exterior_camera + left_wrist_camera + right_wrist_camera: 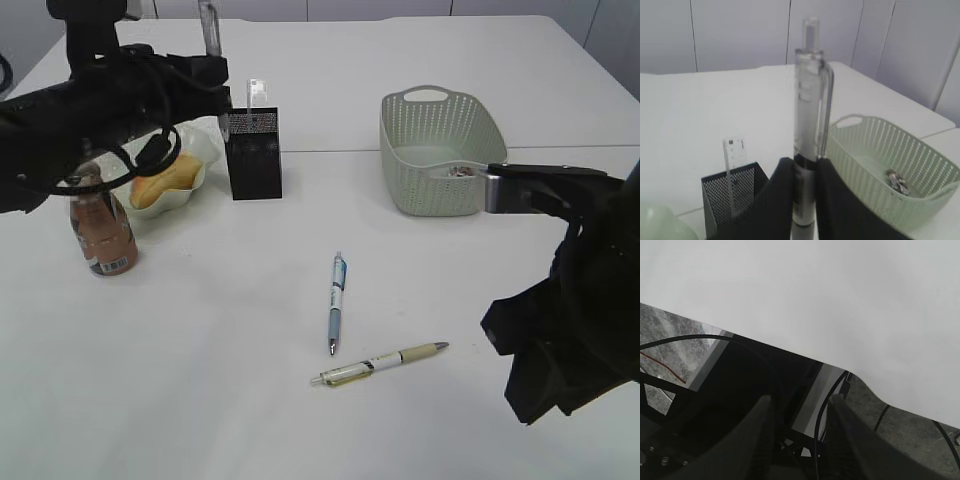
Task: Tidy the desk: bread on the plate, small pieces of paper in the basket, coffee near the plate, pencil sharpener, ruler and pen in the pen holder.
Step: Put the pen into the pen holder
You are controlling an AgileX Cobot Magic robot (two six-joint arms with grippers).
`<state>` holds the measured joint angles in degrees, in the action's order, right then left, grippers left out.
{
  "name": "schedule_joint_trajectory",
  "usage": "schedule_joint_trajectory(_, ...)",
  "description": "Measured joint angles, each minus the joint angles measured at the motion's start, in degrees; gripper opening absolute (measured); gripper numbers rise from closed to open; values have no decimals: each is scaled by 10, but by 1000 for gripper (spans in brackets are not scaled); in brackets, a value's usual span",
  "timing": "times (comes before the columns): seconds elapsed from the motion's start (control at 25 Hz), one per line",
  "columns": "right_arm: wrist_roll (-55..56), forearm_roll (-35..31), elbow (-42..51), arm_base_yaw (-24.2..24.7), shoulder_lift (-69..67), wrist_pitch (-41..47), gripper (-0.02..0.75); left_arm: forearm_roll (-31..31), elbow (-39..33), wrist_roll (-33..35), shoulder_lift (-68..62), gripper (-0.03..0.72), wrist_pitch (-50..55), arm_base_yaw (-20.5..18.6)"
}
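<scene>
Nearest you on the surface point(200, 380) lie two pens still to be stowed: a yellow-barrelled pen point(380, 364) lying nearly crosswise, and just beyond it a blue pen point(337, 303) with its long axis running near to far, tip toward you. The two tips are well apart. The right hand point(797, 440) is the closer one to this pair; its wrist view shows the fingers spread with nothing between them, hanging past the surface edge. Farther back on the left, the coffee bottle point(100, 225) stands upright just beside the plate point(175, 195), which carries the bread point(165, 182). Behind and to the right of the plate stands the black mesh pen holder point(254, 150), with the ruler point(257, 95) upright in it. The left hand point(802, 195) is clenched on a clear pen point(809, 115), held vertical, above and near the holder; in its wrist view the holder's opening lies below and to the left of the pen. You should judge the coming move as a short shift over that opening, then a straight descent. Farthest right, the basket point(440, 150) holds paper scraps point(462, 170). The sharpener cannot be made out.
</scene>
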<state>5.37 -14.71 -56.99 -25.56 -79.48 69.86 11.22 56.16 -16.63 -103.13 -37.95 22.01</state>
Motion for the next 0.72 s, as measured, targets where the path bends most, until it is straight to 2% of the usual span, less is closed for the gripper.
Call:
schedule_joint_trajectory(0.48,0,11,0,0,0,0,260,0,218,0,-158,65,-24,-21)
schedule_joint_trajectory(0.72,0,12,0,0,0,0,260,-5,296,0,-239,65,-19,-28)
